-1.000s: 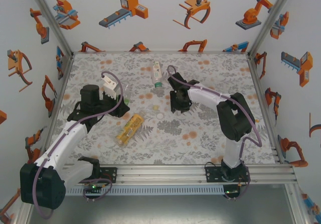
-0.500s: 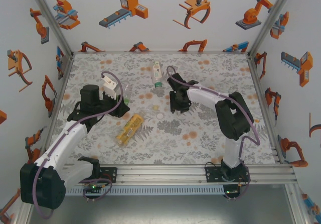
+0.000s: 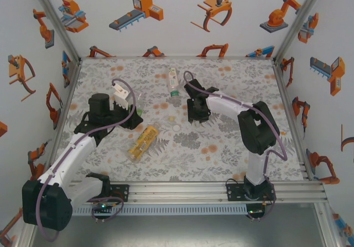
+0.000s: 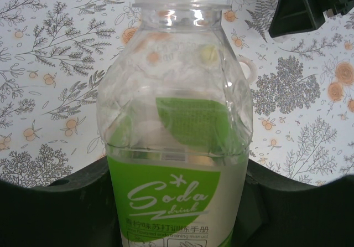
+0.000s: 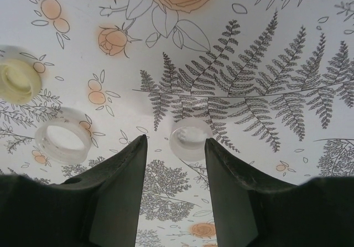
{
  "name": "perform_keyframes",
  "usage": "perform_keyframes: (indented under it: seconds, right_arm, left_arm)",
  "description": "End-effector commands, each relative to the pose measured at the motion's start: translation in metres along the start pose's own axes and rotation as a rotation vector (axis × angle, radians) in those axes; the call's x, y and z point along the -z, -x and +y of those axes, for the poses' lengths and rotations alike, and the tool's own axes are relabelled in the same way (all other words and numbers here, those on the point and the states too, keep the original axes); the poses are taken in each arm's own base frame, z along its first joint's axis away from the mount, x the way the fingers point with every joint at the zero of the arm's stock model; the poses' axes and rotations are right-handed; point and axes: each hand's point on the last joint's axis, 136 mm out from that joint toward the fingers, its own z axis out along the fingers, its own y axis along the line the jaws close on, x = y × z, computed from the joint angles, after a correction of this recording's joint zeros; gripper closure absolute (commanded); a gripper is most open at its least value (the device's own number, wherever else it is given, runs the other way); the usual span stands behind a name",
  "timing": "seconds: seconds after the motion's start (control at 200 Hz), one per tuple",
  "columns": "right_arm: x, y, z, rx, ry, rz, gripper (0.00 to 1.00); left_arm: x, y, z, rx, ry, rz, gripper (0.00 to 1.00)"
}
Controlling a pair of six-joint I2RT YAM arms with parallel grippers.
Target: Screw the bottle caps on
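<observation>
Your left gripper (image 3: 134, 114) is clamped on the green bottle (image 4: 177, 147) toward the tabletop's (image 3: 221, 153) left edge, with a dark finger (image 4: 72, 202) on either side of it (the label reads "Soda"). Closer to the front edge, the orange bottle (image 3: 142, 142) lies on its side, apart from both arms. The clear bottle (image 3: 173, 82) lies flat near the far edge, about midway along it. At the tabletop's centre you have a yellow cap (image 5: 19, 81) and a ring cap (image 5: 62, 142) close together, just left of your right gripper (image 5: 176, 140). Its jaws stand apart, straddling a third cap (image 5: 191, 136). I cannot tell whether the fingertips touch the tabletop.
</observation>
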Motion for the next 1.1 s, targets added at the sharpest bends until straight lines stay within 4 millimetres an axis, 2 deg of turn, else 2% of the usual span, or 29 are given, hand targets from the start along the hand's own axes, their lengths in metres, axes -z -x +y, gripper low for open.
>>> perform_keyframes:
  seconds: [0.0, 0.29, 1.097]
  right_arm:
    - [0.011, 0.006, -0.001, 0.019, -0.022, -0.02, 0.53]
    - [-0.002, -0.004, -0.003, 0.016, -0.027, 0.012, 0.53]
    - [-0.024, -0.023, -0.009, 0.007, -0.041, 0.06, 0.54]
  left_arm:
    - [0.005, 0.014, -0.004, -0.033, -0.014, -0.027, 0.65]
    - [0.005, 0.014, -0.003, -0.032, -0.013, -0.026, 0.65]
    - [0.005, 0.014, -0.003, -0.033, -0.011, -0.027, 0.64]
